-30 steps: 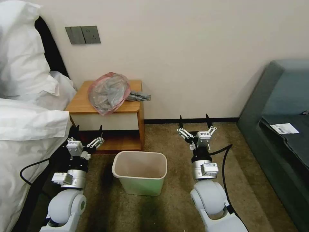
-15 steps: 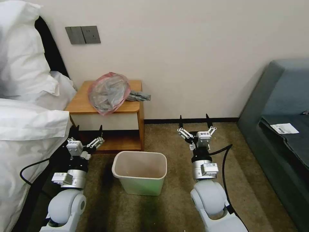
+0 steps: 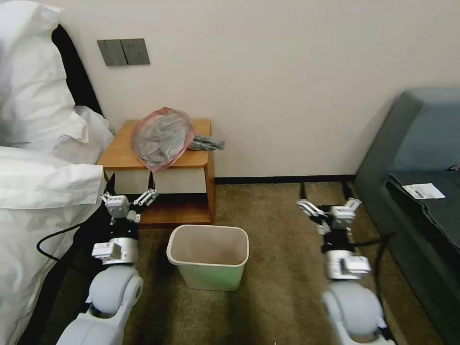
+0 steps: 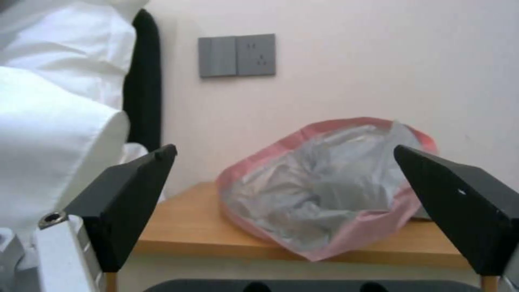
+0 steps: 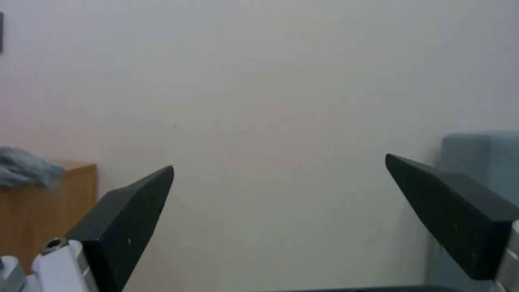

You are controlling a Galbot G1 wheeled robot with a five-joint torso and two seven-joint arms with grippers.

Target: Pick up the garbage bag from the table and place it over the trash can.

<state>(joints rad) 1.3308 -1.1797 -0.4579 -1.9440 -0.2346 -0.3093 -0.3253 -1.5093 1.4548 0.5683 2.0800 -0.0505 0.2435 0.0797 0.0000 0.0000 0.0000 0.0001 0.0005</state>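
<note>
The garbage bag [image 3: 160, 137] [image 4: 319, 186], crinkly grey plastic with a pink band round its mouth, lies on the orange-brown table [image 3: 122, 151] [image 4: 189, 227] against the wall. On the carpet in front of the table stands the pale green trash can [image 3: 208, 256] with its cream inside showing. My left gripper [image 3: 132, 181] is open in front of the table, about level with its top, and faces the bag [image 4: 284, 152]. My right gripper [image 3: 326, 189] is open over the carpet to the right of the can, facing the wall [image 5: 278, 162].
White pillows and bedding [image 3: 38, 143] crowd the left side next to the table. A dark teal sofa [image 3: 421, 191] with a paper slip fills the right. A grey crumpled piece [image 3: 207, 142] lies on the table's right edge. Carpet lies around the can.
My left gripper has risen toward the table's front edge. My right arm has swung to the right, away from the trash can. Bag and can have not moved.
</note>
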